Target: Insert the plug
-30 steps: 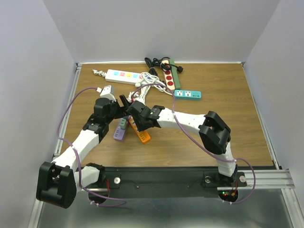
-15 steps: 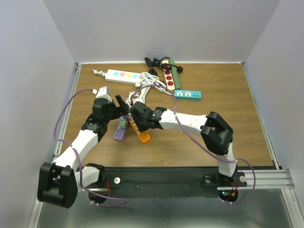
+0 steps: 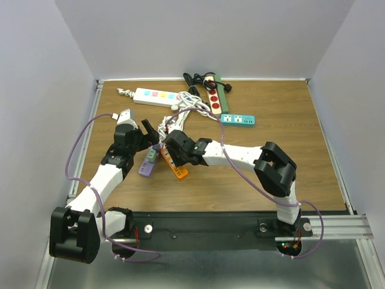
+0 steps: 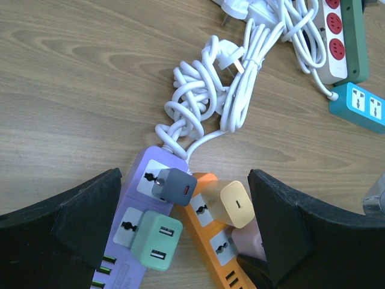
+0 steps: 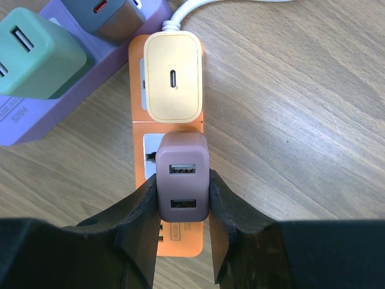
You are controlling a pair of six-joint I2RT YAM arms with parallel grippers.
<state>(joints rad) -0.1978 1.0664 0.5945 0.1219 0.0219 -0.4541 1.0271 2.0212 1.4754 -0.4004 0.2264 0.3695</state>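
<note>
My right claw (image 5: 183,188) is pinching the dusty-mauve two-port USB charger plug (image 5: 183,168), one finger pressed on each of its sides. The plug stands upright over the long orange plastic power strip (image 5: 191,238), on the socket just beside the pale yellow square charger (image 5: 174,77) plugged in at the cord end. From straight above I can't tell whether its pins are fully seated.

My left claw (image 4: 183,198) is spread wide and grips nothing. It hangs over the lilac plastic power strip (image 4: 139,180), which lies alongside the orange one on the wooden table (image 4: 72,78). That lilac strip carries a dark grey cube adapter (image 4: 177,185) nearest the cord and a mint-green two-port charger (image 4: 155,242) next to it. Beyond both strips, a tangled white cable (image 4: 204,90) is heaped on the wood.
</note>
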